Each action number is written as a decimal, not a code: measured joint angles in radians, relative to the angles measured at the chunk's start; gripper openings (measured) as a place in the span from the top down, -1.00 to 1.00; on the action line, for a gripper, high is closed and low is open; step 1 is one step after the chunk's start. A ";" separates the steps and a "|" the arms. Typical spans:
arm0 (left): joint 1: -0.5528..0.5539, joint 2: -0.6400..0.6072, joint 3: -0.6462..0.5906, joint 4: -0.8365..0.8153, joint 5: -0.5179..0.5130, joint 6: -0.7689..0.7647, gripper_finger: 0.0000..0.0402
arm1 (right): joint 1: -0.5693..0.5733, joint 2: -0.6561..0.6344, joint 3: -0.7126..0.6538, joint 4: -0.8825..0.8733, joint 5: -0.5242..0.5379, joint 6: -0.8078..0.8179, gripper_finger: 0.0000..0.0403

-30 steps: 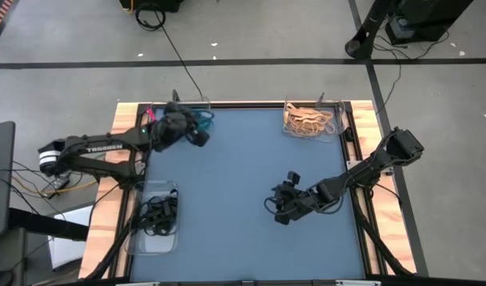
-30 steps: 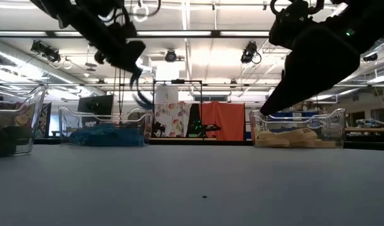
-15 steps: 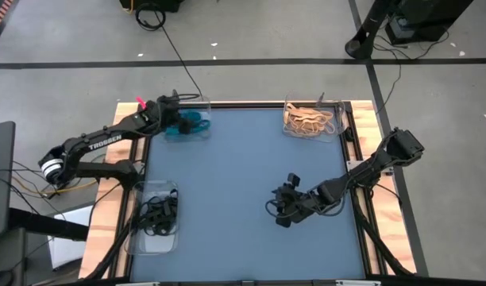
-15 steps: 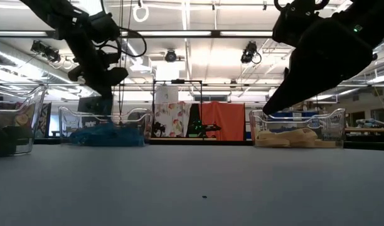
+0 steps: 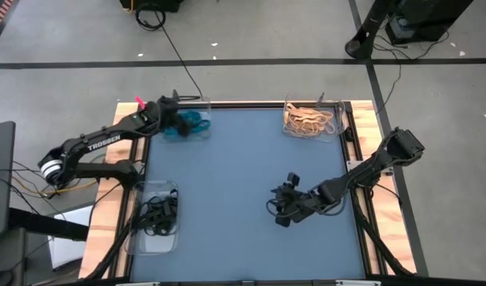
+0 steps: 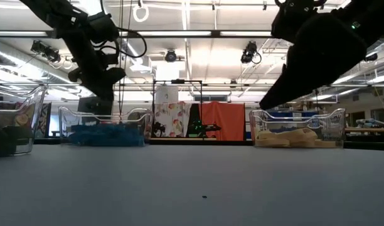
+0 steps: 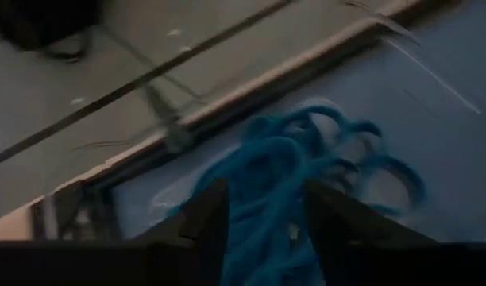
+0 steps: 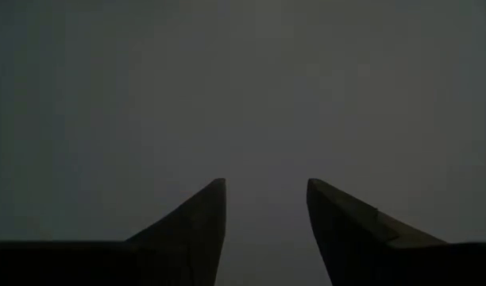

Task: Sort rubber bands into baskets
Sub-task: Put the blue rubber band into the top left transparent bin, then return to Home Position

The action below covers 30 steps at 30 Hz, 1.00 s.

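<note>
Three clear baskets stand on the blue mat. The far-left one holds teal rubber bands, the far-right one tan bands, and the near-left one black bands. My left gripper hangs open over the teal basket. Its fingers are apart above the teal heap and nothing is pinched between them. My right gripper stands open above the bare mat at centre right, with only mat between its fingers.
The wooden table frame borders the mat. Black cables run along the left and right edges. The mat's middle shows no bands. Beyond the table is a workshop room with shelves and an orange cloth.
My left gripper has swung from the near right of the teal basket toward the table's far-left corner and now hangs over that basket, tipped further down. The teal band that hung from its fingers no longer shows below them.
</note>
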 joint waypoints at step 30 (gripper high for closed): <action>-0.736 -0.540 -0.243 0.375 0.138 0.103 0.59 | 0.172 -0.592 -0.002 -0.229 0.305 -0.305 0.98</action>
